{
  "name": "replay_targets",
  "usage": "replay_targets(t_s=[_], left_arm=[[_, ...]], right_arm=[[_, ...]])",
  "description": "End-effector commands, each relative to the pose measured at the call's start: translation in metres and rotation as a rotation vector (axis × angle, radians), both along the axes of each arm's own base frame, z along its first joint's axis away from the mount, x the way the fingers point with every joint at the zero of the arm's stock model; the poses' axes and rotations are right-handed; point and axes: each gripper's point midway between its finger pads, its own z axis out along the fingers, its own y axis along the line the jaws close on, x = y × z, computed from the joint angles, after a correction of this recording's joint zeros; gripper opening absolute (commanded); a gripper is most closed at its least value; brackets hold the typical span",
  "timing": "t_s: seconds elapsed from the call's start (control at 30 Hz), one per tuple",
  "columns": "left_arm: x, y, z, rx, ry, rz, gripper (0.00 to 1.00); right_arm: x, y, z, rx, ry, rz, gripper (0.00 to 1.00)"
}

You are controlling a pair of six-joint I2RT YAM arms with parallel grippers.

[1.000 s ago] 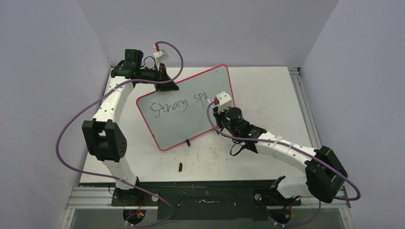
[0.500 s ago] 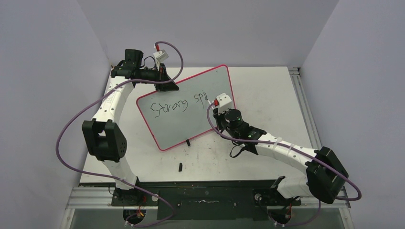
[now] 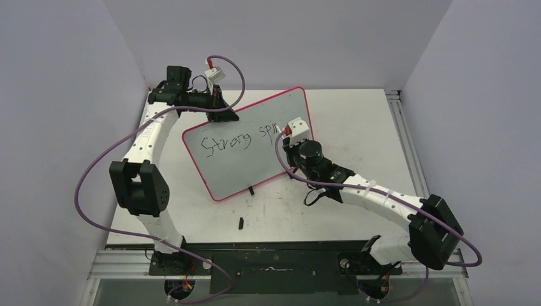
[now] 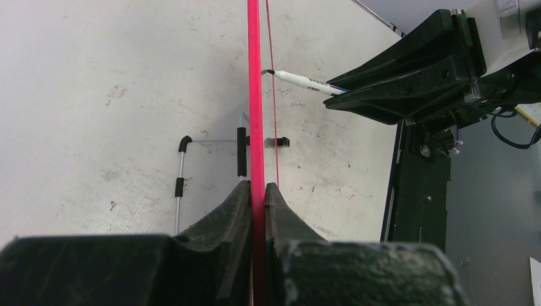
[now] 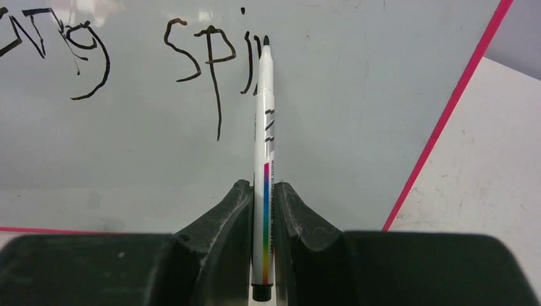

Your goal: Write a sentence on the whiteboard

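Mid-sentence. Board [image 3: 255, 169] mid-table, rim clamped by left gripper [image 4: 257, 191]. Marker [image 5: 266, 108] pinched in right gripper [image 5: 263, 191], tip at sentence [image 3: 239, 139] ("Strong spi", r begun). Next: "spirit" to be finished with light contact

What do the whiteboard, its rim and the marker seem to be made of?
The whiteboard face looks like a smooth, glossy coated sheet: it shows soft reflections and holds clean ink lines. Its rim looks like pink-red plastic, even in colour and bright. The marker looks like white plastic with a printed rainbow stripe and a dark tip. The look alone cannot confirm these.
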Motion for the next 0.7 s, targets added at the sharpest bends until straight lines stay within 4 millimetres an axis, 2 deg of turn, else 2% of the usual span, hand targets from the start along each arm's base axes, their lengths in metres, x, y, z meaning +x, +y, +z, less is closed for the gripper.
replay_targets(t_s=[0.0,0.5,0.67], left_arm=[[-0.033,-0.009,-0.022,0.013,0.151,-0.054,0.0],[-0.033,-0.009,-0.022,0.013,0.149,-0.053,0.0],[-0.033,-0.009,-0.021,0.013,0.148,-0.053,0.0]], right_arm=[[0.014,0.003,0.022,0.04,-0.051,-0.042,0.05],[0.016,-0.008,0.01,0.05,-0.016,-0.092,0.05],[0.015,-0.006,0.009,0.048,-0.011,-0.075,0.05]])
